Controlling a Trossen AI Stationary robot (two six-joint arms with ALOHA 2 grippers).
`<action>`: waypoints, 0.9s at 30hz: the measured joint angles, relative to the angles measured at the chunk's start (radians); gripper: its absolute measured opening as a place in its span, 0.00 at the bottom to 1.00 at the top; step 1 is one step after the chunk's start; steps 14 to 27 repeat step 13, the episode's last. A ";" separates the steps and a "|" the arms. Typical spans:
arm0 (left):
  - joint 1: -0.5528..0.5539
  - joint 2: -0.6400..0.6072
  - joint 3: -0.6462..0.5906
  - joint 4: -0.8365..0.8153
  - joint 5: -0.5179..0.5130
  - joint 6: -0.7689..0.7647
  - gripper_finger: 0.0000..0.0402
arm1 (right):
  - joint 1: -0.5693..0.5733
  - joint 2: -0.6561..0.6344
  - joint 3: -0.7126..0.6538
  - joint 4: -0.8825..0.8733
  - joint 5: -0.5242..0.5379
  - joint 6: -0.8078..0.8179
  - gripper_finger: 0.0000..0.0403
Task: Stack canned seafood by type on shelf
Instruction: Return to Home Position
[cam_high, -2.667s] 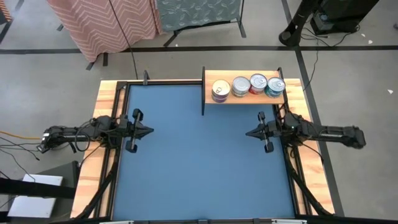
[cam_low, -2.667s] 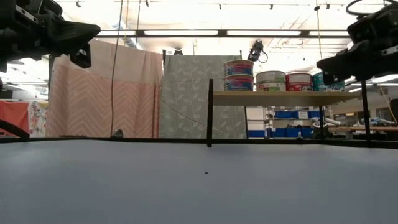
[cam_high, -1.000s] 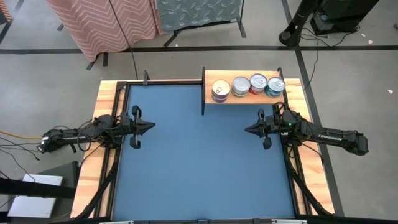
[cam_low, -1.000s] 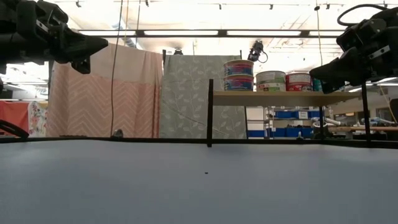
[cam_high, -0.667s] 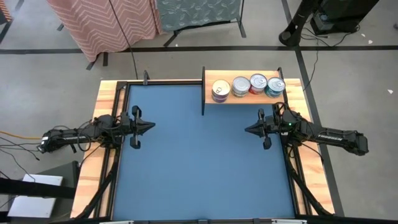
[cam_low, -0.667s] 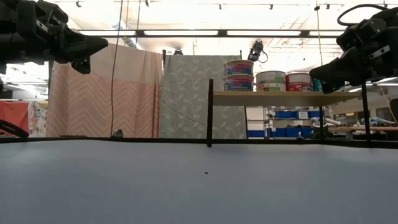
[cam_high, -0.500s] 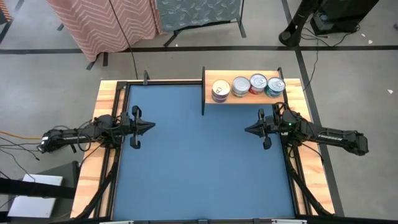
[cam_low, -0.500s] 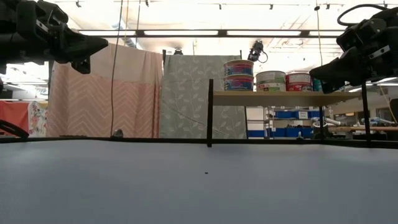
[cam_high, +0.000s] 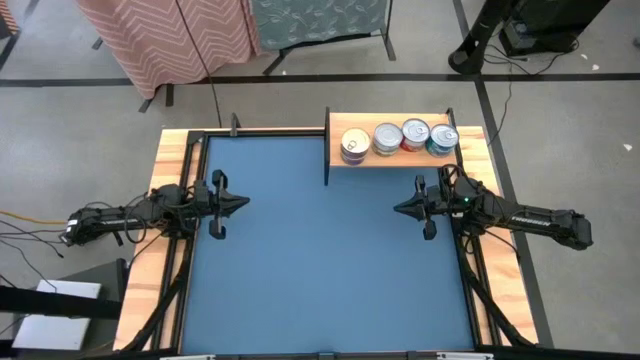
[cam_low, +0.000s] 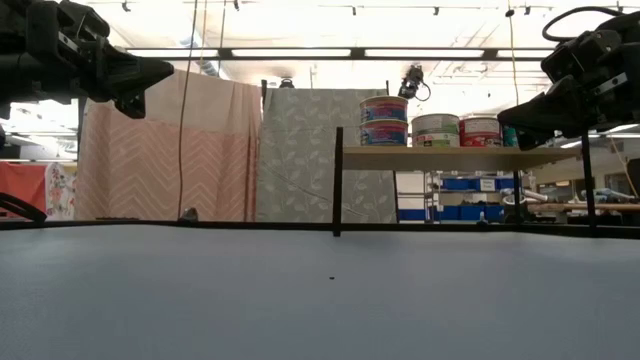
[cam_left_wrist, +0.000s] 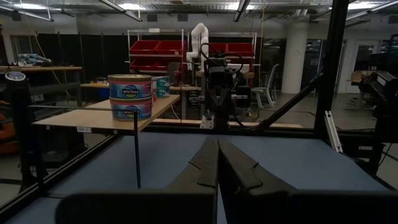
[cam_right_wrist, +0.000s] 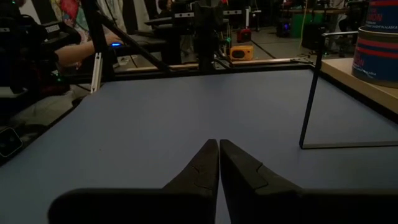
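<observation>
Two blue-pink tins (cam_left_wrist: 130, 96) stand stacked on the shelf (cam_left_wrist: 87, 117) beyond touching jaws.

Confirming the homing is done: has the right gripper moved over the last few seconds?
Yes, slightly: in the high view the right gripper has edged toward the shelf, then held still for the last second.

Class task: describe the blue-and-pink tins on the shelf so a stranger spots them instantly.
On the blue table, find the light-wood shelf in the far right corner. At its left end stands the blue-and-pink tin stack, taller than the tins beside it.
</observation>
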 joint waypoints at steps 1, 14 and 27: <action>0.000 0.000 0.000 0.000 0.000 0.000 0.02 | 0.000 0.000 0.000 0.000 0.000 0.000 0.07; 0.000 0.000 0.000 0.000 0.000 0.000 0.02 | 0.000 0.000 0.000 0.000 0.000 0.000 0.06; 0.000 0.000 0.000 0.000 0.000 0.000 0.02 | 0.000 0.000 0.000 0.000 0.000 0.000 0.06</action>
